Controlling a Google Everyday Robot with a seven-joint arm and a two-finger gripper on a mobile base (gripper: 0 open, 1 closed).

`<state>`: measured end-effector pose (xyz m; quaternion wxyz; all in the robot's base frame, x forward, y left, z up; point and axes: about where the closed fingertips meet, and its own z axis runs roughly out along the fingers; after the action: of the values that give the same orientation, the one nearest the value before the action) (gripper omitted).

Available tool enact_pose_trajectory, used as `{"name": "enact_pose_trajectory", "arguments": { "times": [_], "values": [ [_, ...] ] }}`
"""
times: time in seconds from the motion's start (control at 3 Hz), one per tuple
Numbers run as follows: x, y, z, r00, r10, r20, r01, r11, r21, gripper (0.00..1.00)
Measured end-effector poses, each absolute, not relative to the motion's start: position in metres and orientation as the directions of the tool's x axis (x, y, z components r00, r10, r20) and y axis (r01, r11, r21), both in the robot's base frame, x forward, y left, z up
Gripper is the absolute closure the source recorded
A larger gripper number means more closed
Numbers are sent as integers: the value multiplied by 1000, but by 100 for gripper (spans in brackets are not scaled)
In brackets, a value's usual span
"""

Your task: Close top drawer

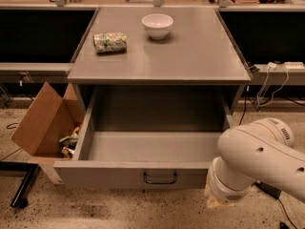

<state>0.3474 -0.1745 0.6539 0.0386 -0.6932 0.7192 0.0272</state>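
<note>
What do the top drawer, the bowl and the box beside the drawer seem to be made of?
The top drawer looks like painted metal or laminate: matte grey, uniform surfaces. The bowl is likely glazed ceramic: white, with a soft sheen. The box is brown cardboard, with folded flaps. The gripper is partly hidden by the white arm at lower right.

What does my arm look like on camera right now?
The arm is glossy white: fat rounded segments with small dark holes and a ribbed vent patch at right. Its ringed collar ends in a yellowish rim. No cables on it. The gripper is partly hidden, just below the collar.
</note>
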Motion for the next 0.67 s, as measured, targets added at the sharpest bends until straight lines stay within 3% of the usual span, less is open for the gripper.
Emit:
{"name": "enact_pose_trajectory", "arguments": {
  "times": [0.33,0.67],
  "values": [
    [353,-175,654,-31,-995,-97,-999,32,-16,0],
    [368,-178,653,-15,-994,-106,-1000,17,-19,0]
  ]
}}
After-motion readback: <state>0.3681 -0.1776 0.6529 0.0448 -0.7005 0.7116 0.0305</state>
